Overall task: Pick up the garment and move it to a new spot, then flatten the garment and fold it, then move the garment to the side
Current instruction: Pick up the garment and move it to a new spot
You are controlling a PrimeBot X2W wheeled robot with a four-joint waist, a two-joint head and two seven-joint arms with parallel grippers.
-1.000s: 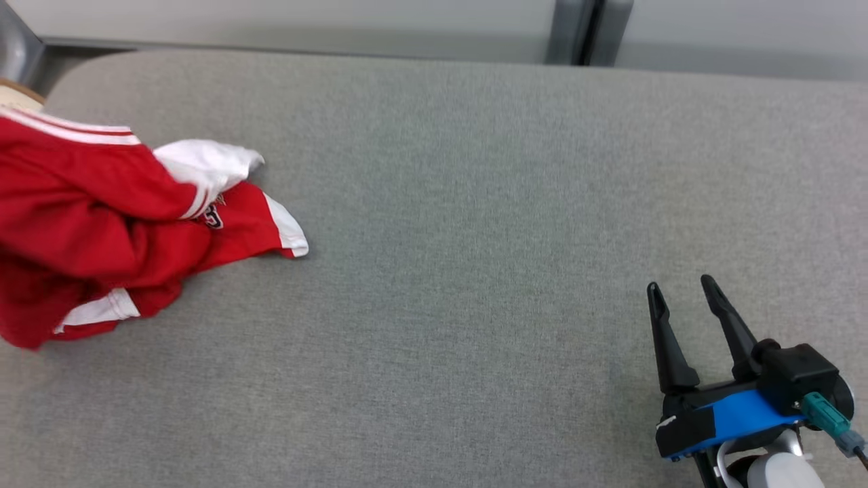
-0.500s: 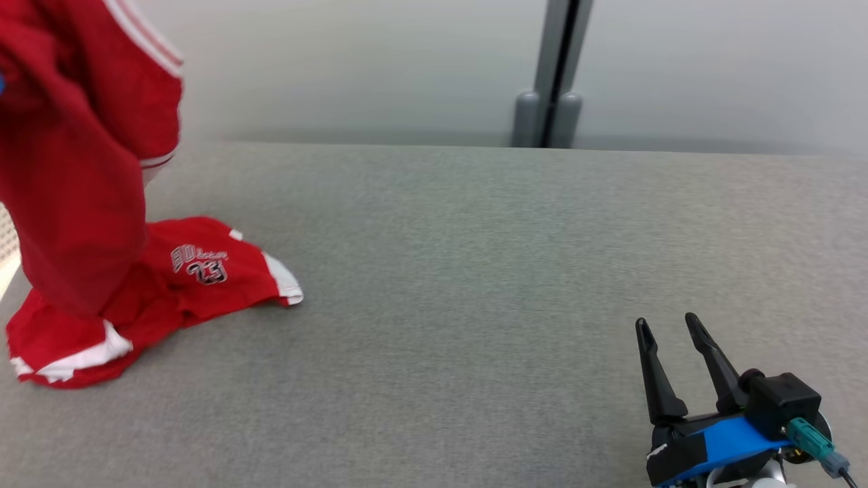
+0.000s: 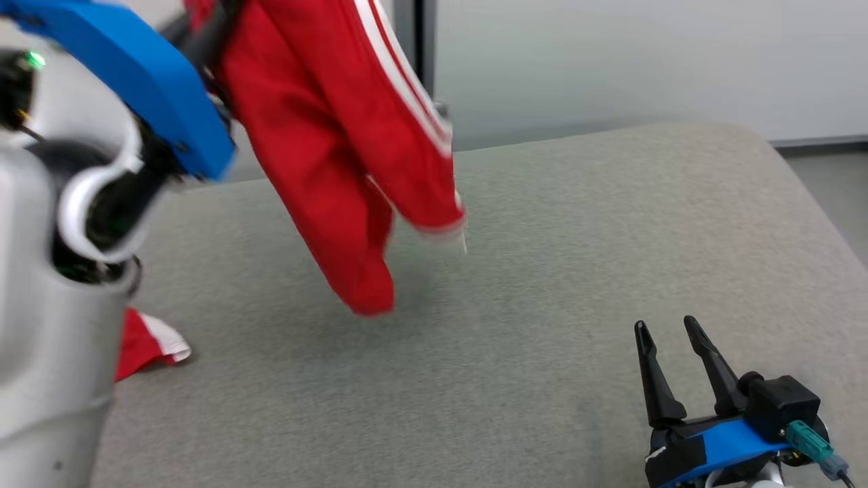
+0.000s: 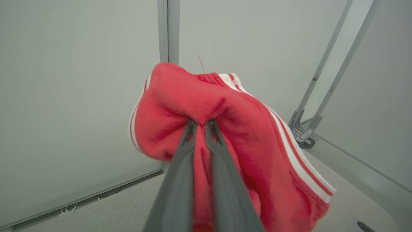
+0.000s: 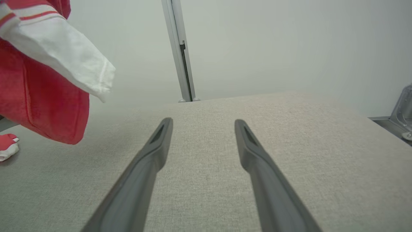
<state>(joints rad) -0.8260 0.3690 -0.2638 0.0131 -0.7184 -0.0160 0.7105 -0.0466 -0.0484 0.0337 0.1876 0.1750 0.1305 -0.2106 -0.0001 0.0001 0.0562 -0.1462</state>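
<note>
The red, white-striped garment (image 3: 339, 156) hangs over the grey fabric-covered table (image 3: 542, 285), pinched in the nearly closed jaws of the left gripper (image 4: 200, 123), another red-and-white garment lying on the table. The right gripper (image 3: 668, 332) sits well apart, jaws wide; a grey metal post (image 5: 178, 51) stands behind.

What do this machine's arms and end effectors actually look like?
The right end effector and left end effector each have two long, dark, tapering fingers. Bright blue covers wrap the black wrists; a teal connector with cable plugs into the right one. The left forearm is pale grey.
</note>
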